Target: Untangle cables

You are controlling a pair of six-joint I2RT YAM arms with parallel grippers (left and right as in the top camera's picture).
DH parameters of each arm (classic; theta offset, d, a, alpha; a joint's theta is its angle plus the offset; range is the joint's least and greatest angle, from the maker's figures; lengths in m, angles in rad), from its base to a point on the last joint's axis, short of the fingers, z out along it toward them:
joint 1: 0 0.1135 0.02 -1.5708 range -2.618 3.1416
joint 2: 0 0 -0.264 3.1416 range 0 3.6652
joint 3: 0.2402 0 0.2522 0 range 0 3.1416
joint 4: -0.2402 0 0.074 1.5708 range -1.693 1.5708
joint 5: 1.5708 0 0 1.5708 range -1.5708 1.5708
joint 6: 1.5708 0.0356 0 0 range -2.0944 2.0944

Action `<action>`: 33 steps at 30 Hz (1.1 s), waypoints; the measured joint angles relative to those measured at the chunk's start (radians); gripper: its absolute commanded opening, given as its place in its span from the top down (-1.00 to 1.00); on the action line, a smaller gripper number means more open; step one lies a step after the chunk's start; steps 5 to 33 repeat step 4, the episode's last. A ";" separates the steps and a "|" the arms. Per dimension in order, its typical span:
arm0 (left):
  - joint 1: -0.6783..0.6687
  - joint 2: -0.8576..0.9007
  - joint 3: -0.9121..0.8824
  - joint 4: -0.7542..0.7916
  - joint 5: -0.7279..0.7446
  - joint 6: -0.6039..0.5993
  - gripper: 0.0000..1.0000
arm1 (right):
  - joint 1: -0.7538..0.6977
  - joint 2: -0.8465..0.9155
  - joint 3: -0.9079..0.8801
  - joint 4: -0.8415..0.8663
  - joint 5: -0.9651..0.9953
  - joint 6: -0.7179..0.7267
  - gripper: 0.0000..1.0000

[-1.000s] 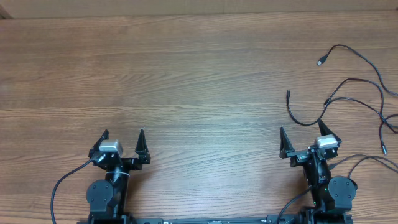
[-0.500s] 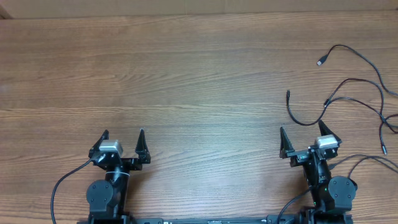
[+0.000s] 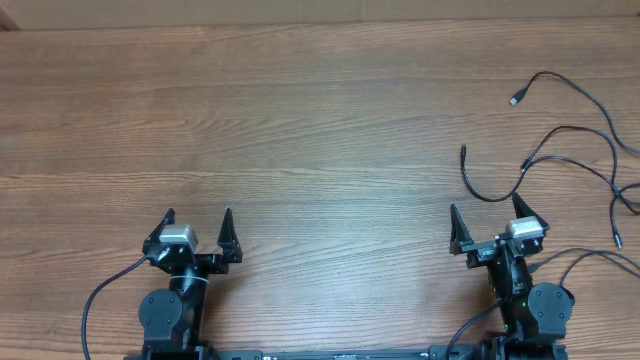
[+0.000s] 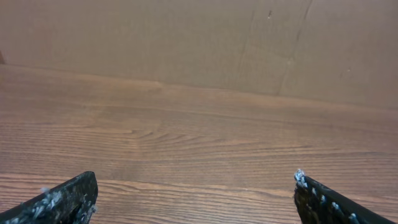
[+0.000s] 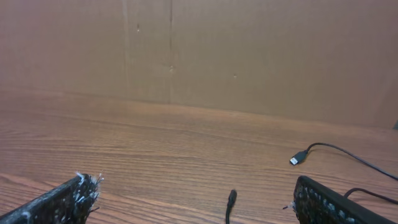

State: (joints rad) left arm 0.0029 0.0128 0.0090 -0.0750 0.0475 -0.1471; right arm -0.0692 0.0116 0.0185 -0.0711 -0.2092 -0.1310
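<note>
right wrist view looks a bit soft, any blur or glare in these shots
Overhead: even light, no glare, cables sharp. Left wrist: table grain clear, left fingertips slightly soft near the lens. Right wrist: same softness on right fingertips, usb plug readable.

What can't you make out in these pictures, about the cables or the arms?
Overhead view: the cables run off the right edge, so their full length and any tangle beyond it are cut off.
Overhead view: the plug ends are too small to identify.
Right wrist view: one cable end is cut by the bottom edge, and another cable passes behind the right fingers.
Left wrist view: only the tips of the left fingers show, with no cable in view.
</note>
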 measured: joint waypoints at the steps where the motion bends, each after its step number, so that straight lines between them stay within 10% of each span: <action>1: 0.000 0.000 0.000 0.000 0.000 0.000 -0.99 | 0.000 0.000 0.000 0.000 0.000 0.000 -1.00; 33: 0.000 0.000 0.000 0.000 0.000 0.000 -0.99 | 0.000 0.000 0.000 0.000 0.000 0.000 -1.00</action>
